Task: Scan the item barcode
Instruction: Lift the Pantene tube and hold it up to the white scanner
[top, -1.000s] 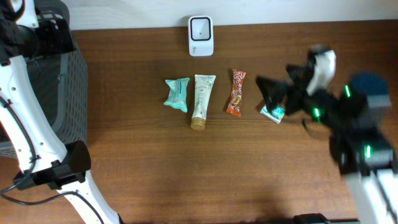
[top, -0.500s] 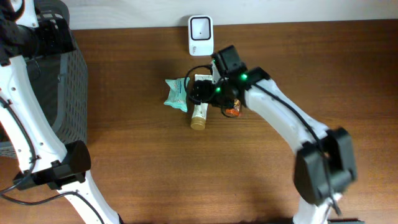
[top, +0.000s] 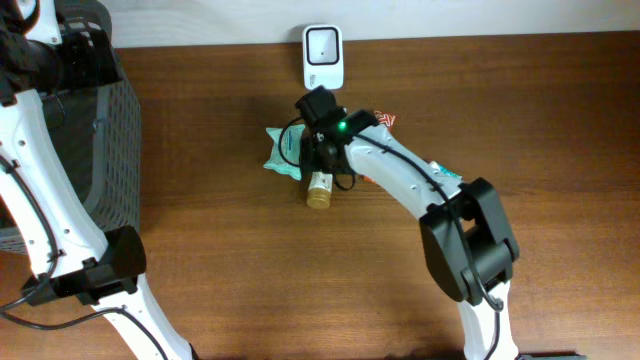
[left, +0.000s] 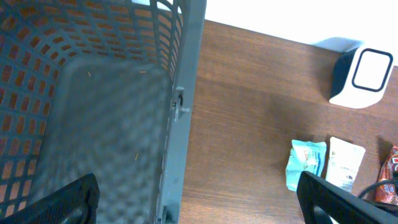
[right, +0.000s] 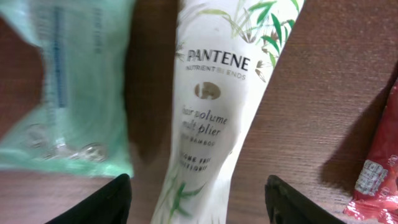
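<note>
Right claw (right: 198, 190), open and empty, straddles the white plastic Pantene tube (right: 217, 112). Left claw (left: 198, 190) gapes wide over the grey mesh basket (left: 185, 74).

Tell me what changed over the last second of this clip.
The right gripper swung from the table's right side leftward to the Pantene tube; its jaws now straddle it, apart, nothing taken hold of. The left gripper over the basket, the scanner, teal pouch and red snack bar stayed put.
</note>
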